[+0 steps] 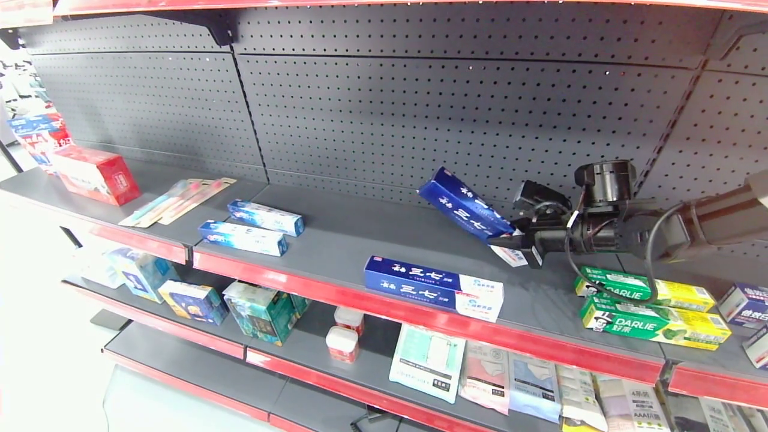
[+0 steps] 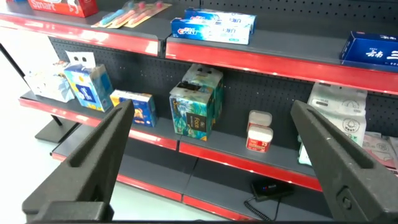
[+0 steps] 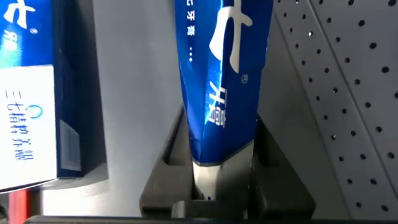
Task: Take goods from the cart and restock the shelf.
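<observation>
My right gripper is shut on one end of a blue toothpaste box, holding it tilted above the grey shelf, its far end up near the pegboard back. In the right wrist view the held blue toothpaste box runs out between the fingers. A matching blue box lies flat by the shelf's red front edge, and it is the blue box beside the held one. My left gripper is open, facing the lower shelves with nothing between its fingers.
Two light-blue toothpaste boxes, toothbrush packs and a red box lie on the shelf to the left. Green toothpaste boxes lie to the right. Lower shelves hold small boxes, white-capped red jars and packets.
</observation>
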Controlling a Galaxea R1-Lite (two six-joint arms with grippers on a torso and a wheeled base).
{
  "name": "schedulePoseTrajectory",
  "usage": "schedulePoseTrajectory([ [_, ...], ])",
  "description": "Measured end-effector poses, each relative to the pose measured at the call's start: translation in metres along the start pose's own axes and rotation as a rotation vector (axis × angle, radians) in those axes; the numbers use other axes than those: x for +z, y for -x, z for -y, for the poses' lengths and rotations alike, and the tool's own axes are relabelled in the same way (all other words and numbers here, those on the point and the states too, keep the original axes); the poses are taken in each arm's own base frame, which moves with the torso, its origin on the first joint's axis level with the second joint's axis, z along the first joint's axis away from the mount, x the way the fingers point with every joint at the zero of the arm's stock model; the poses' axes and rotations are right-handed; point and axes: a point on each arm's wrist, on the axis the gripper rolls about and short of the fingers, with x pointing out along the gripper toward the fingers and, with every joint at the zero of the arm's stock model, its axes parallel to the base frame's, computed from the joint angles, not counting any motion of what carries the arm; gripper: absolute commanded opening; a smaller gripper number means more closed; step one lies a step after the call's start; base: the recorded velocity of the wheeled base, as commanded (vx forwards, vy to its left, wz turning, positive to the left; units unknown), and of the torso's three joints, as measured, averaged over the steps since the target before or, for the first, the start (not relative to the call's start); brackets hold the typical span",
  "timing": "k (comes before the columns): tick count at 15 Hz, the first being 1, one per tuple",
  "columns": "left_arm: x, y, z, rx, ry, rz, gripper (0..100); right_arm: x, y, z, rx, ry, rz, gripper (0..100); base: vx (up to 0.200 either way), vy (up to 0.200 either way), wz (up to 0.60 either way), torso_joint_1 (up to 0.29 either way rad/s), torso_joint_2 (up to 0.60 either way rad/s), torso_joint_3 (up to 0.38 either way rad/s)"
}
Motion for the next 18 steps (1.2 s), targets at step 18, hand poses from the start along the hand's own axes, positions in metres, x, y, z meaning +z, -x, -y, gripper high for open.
schedulePoseTrajectory([
  [18,0.000,0.000,0.000,0.000,0.001,0.000,100,-0.030,-0.003,-0.001,-0.010,-0.023,-0.036,0,0.000,0.000,0.00,0.000,0.00,0.000],
])
